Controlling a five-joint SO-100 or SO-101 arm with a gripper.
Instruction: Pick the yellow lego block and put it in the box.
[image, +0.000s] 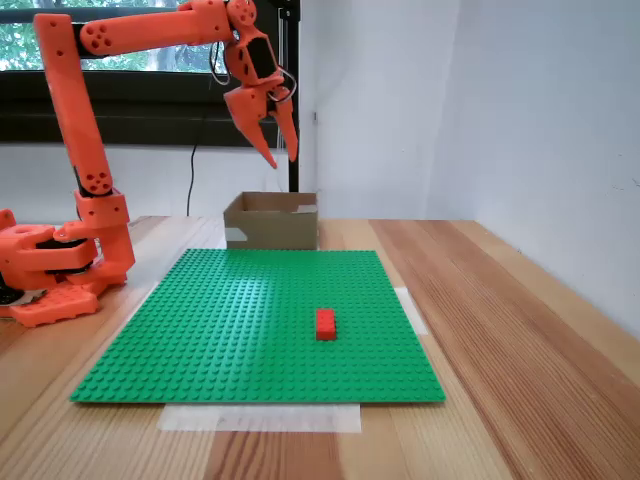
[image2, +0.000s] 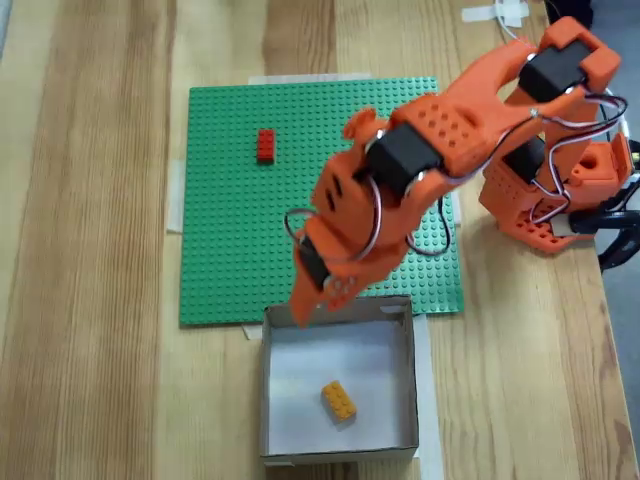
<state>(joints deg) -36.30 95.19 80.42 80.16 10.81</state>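
Note:
The yellow lego block (image2: 339, 400) lies tilted on the floor of the box (image2: 266, 395), apart from its walls, in a fixed view from above. From the side, in the other fixed view, the brown cardboard box (image: 270, 228) stands behind the green baseplate and its inside is hidden. My orange gripper (image: 283, 158) hangs high above the box, fingers pointing down and spread apart with nothing between them. From above, the gripper (image2: 318, 306) sits over the box's rim on the baseplate side.
A red brick (image: 325, 323) (image2: 265, 145) sits on the green baseplate (image: 250, 320) (image2: 230, 230), which is taped to the wooden table. The arm's base (image: 55, 270) (image2: 555, 190) stands beside the plate. A white wall rises behind the table.

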